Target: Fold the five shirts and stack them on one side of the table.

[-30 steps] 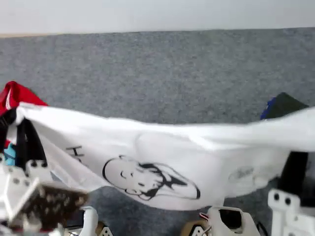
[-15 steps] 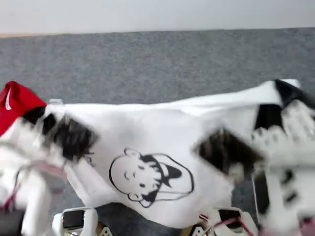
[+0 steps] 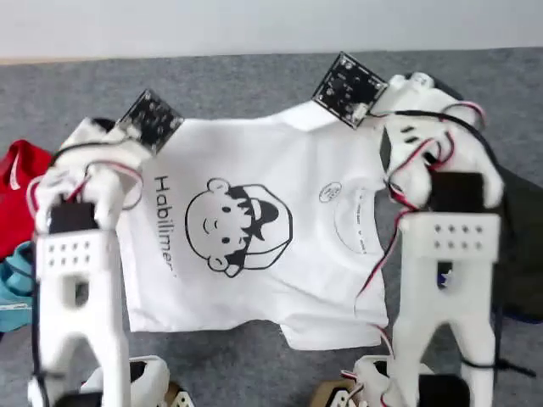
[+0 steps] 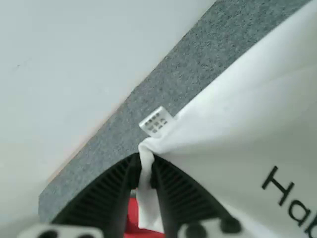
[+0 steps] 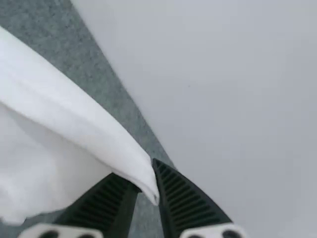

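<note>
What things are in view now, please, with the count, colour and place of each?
white shirt: 1, white with a black cartoon face, held up by its far edge over mid-table
red shirt: 1, red, table edge on the left arm's side
teal cloth: 1, teal, beside the red shirt
dark cloth: 1, black, on the right arm's side
table: 1, grey
left gripper: 1, black fingers, shut on the white shirt's edge
right gripper: 1, black fingers, shut on the white shirt's edge
</note>
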{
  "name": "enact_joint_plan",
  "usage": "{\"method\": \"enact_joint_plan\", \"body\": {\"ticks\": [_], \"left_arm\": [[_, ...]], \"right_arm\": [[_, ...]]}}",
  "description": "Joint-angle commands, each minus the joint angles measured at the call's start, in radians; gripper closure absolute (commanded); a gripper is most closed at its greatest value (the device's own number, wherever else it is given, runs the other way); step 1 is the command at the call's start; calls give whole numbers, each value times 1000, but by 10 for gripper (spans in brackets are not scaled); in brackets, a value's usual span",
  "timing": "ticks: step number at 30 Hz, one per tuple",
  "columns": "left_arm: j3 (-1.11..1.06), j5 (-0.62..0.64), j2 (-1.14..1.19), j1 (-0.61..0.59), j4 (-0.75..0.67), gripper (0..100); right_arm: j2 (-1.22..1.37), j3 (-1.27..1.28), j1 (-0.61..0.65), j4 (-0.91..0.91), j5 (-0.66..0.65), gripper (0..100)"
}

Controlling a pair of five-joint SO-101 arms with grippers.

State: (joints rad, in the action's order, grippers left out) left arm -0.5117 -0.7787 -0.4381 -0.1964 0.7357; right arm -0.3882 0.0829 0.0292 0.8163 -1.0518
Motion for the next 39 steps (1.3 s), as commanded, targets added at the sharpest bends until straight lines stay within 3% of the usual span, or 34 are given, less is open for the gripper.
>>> {"method": "enact_joint_plan", "body": {"ticks": [1, 10, 16, 25, 28, 39], "left_arm": [[147, -12, 175, 6, -87, 994], [584, -11, 618, 29, -89, 994], [788, -11, 756, 64, 35, 994], [862, -12, 806, 64, 230, 994], [865, -17, 801, 61, 336, 994], [866, -150, 801, 64, 727, 994]], "right_arm": [[68, 6, 5, -231, 9, 987], [312, 3, 12, -647, -121, 987], [378, 2, 38, -845, -186, 987], [383, 8, 36, -915, -241, 987], [351, 3, 30, -785, -241, 987], [96, 11, 27, 2, -235, 987]]}}
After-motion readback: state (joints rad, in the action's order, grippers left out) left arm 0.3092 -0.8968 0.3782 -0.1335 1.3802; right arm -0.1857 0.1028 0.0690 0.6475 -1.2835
